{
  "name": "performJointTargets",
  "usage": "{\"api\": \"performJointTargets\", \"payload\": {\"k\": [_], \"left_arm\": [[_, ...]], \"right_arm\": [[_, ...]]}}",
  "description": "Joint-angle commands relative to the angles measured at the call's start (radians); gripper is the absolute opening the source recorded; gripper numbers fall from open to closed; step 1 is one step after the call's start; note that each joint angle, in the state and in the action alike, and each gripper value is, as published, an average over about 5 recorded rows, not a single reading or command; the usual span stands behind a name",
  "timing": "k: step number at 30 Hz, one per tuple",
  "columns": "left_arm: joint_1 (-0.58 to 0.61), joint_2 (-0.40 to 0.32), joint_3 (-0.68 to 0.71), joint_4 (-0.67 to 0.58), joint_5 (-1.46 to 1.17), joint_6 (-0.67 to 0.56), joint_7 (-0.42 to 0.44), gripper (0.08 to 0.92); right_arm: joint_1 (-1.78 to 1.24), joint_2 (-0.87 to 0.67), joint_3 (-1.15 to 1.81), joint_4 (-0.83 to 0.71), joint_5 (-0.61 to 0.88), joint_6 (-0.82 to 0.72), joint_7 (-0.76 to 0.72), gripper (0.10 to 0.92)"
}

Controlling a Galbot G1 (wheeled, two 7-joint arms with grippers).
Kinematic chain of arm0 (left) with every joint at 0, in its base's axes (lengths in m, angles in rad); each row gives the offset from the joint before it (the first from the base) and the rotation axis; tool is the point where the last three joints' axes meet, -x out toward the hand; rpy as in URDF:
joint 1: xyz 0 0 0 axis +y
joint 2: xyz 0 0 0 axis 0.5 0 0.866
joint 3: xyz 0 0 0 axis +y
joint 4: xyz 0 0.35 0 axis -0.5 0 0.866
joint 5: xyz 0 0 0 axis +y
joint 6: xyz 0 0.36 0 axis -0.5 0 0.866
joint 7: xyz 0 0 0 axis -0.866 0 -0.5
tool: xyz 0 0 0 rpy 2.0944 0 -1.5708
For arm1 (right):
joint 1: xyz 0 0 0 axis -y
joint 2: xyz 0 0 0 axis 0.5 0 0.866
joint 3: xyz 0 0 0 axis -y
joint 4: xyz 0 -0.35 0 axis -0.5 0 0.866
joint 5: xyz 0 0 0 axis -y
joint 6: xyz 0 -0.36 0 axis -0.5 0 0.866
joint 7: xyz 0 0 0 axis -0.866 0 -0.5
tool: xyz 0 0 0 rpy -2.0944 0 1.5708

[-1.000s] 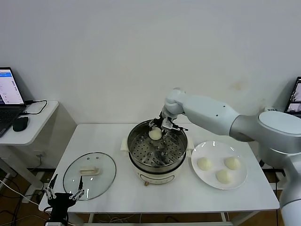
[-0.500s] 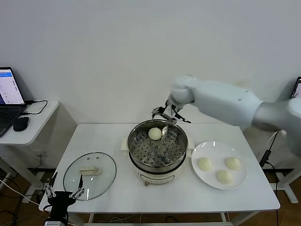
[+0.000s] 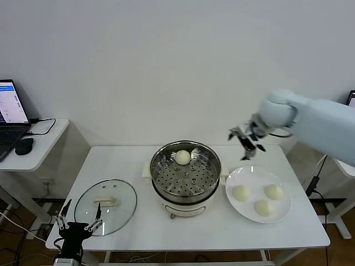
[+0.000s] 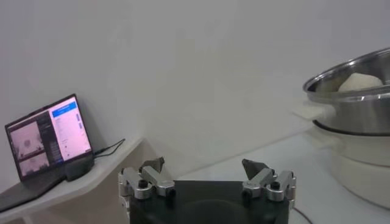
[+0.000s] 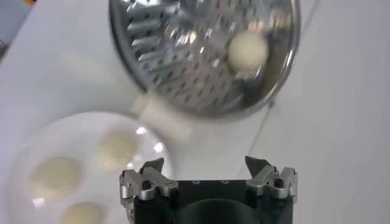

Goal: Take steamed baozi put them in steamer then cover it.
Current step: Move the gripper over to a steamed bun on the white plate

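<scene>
While blurred — plate (image 5: 24, 140) cropped.

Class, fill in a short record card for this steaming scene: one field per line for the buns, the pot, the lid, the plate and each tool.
buns in steamer: one baozi on the perforated tray, at the far side
buns on plate: three baozi
steamer: uncovered, mid table
cover: flat on the table, to the robot's left of the steamer
plate: to the right of the steamer
right tool: open, empty, in the air above the plate's far edge
left tool: open, empty, at the table's near left edge
</scene>
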Motion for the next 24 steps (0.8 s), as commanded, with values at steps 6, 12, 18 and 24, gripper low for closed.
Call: {"api": "performJointTargets", "payload": {"k": [6, 12, 18, 24], "left_arm": [[-0.001, -0.003, -0.006, 0.001, 0.001, 0.005, 0.003, 0.823], [0.003, -0.006, -0.024, 0.007, -0.001, 0.009, 0.005, 0.823], [0.007, -0.012, -0.033, 0.019, -0.002, 0.008, 0.004, 0.823], [0.006, -0.015, -0.034, 0.024, -0.001, 0.008, 0.004, 0.823]], "right_arm": [[-0.454, -0.103, 0.322, -0.083, -0.129, -0.011, -0.022, 0.823], [-0.550, -0.005, 0.375, -0.174, -0.177, 0.017, -0.006, 0.822], [-0.597, 0.096, 0.394, -0.245, -0.196, 0.039, 0.026, 0.823], [-0.613, 0.167, 0.403, -0.287, -0.198, 0.036, 0.037, 0.822]]}}
